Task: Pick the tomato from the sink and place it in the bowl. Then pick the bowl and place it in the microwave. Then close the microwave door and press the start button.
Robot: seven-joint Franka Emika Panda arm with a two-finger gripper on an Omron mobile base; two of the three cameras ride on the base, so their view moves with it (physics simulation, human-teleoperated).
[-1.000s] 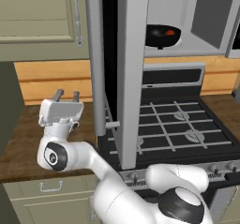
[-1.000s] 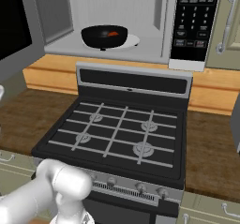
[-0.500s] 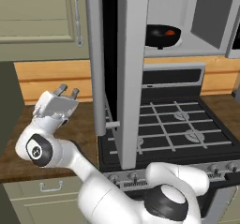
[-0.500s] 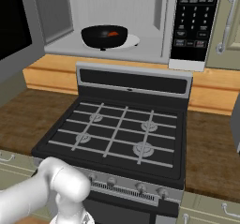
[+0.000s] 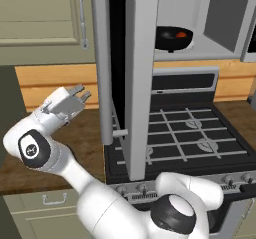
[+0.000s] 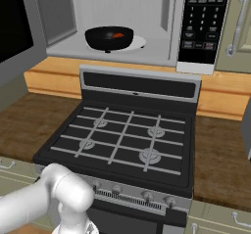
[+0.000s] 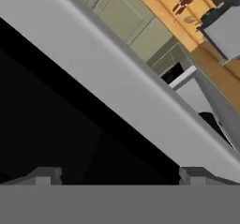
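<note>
Left base view: the gripper has risen and turned to point right, toward the door, over the last second, while the wrist behind it swung out to the left, and now sits beside the outer face of the microwave door, near but not touching its long bar handle. Its two short fingers stand apart with nothing between them. In the hand view the door's dark glass and silver frame run slantwise close ahead, which suggests the hand now faces the outer side of the door.

The bowl sits on the white turntable inside the microwave, toward the left of the cavity floor, and the tomato shows as a red spot inside it. From the left base view the same bowl is seen past the door's edge, with the tomato at its right side. So the loading steps look finished, and the arm's swing reads as lining up to push the door.

The door stands wide open, edge-on to the camera, jutting out over the front left of the stove. The next step is likely a push on its outer face. The keypad panel at the right of the microwave waits for the start press after that.
</note>
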